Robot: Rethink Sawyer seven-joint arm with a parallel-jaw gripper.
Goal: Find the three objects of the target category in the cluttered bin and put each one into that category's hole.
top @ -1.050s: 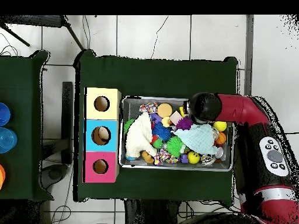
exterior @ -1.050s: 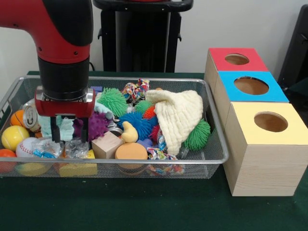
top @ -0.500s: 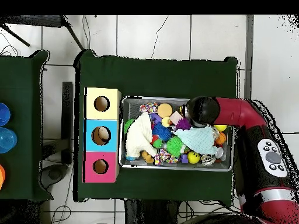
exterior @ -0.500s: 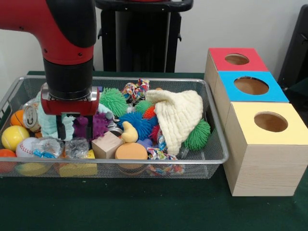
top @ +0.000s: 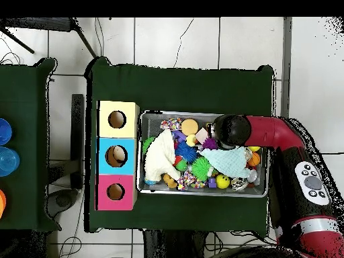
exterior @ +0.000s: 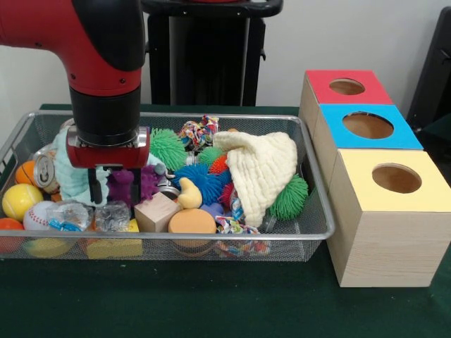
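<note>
Arm: red and black, comes down into the left half of the wire bin [exterior: 310,232]; in the overhead view it reaches in from the right side.
Hand [exterior: 113,189]: low in the bin, two dark fingers [exterior: 92,189] pointing down, set apart, with the purple spiky toy [exterior: 130,184] between them. Contact with the toy cannot be confirmed from either view.
Purple spiky toy: left of centre in the bin, just behind the wooden cube [exterior: 156,212], beside the pale teal cloth [exterior: 70,179].
Pale teal cloth: bunched behind and left of the hand; overhead it spreads over the right middle of the bin [top: 228,161].
Cream cloth [exterior: 264,169]: draped over the clutter at the right of the bin, hanging down toward the front wall.
Spiky balls: green one [exterior: 165,146] at the back, another green one [exterior: 290,197] at the right wall, blue one [exterior: 204,179] in the centre.
Other clutter: yellow ball [exterior: 19,201], baseball [exterior: 39,213], drink can [exterior: 46,171] at the left end; orange round block [exterior: 192,222] at the front; knotted rope toy [exterior: 199,132] at the back; crumpled clear plastic [exterior: 111,216] just below the hand.
Boxes: red-topped [exterior: 347,86], blue-topped [exterior: 368,127], yellow-topped [exterior: 394,179], in a row just right of the bin, each with one round hole on top. All three touch side to side.
Desk [exterior: 211,303]: dark green covering, carrying bin and boxes.
</note>
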